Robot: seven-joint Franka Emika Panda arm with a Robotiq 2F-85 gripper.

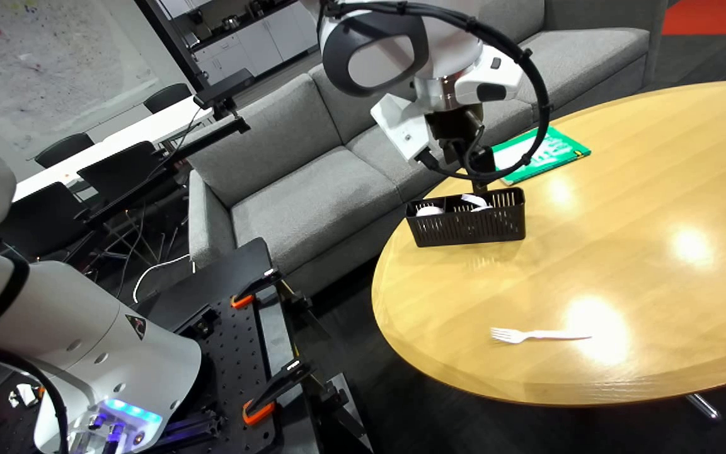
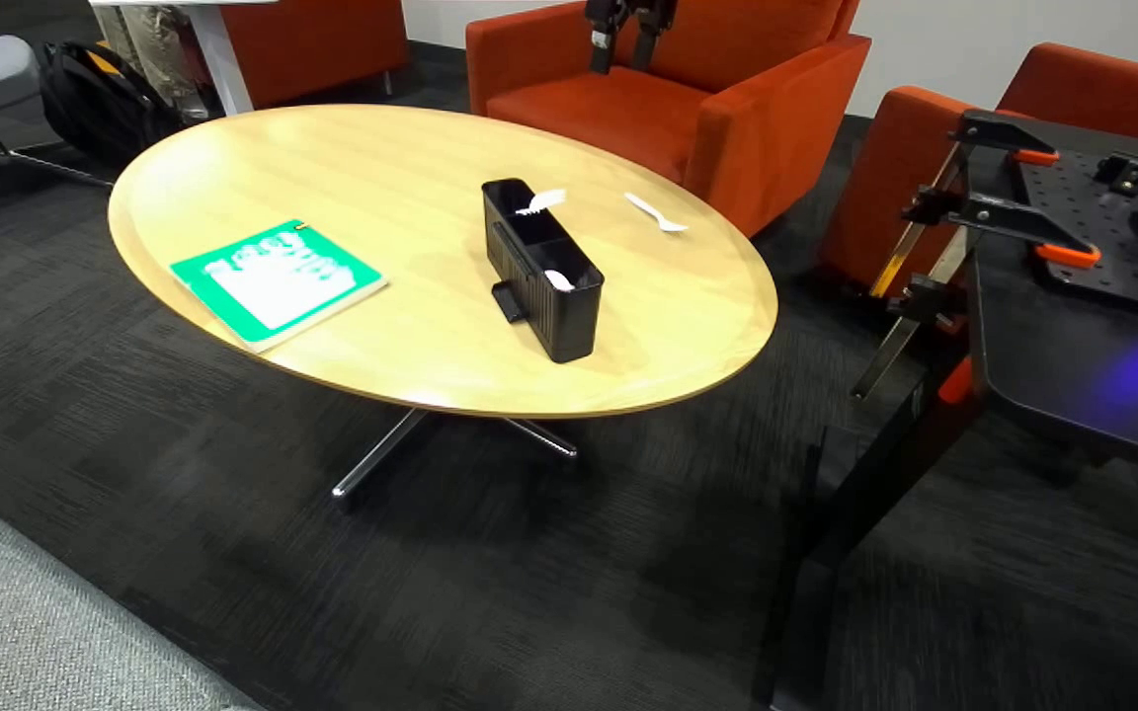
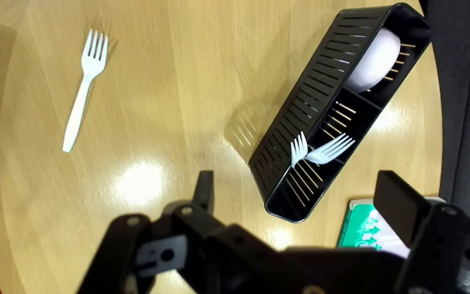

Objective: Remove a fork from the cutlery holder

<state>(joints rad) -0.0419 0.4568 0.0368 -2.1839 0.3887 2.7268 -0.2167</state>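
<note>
Black and slotted, the cutlery holder [image 1: 471, 226] stands on the wood-grained table [image 3: 178, 90]. We see two white forks [image 3: 299, 150] poking from its top, heads close together, and a rounded white piece [image 3: 375, 61] in an end compartment. A loose fork [image 3: 82, 98] lies well apart on one side of the holder; a flat green-and-white item [image 2: 278, 281] lies near the opposite side. Higher than the holder and apart from it, we find the gripper [image 2: 622, 65] released, jaws spread wide.

Forks [image 3: 328, 152] in holder [image 3: 316, 87], fork [image 3: 85, 83] on table [image 3: 169, 102]
</note>
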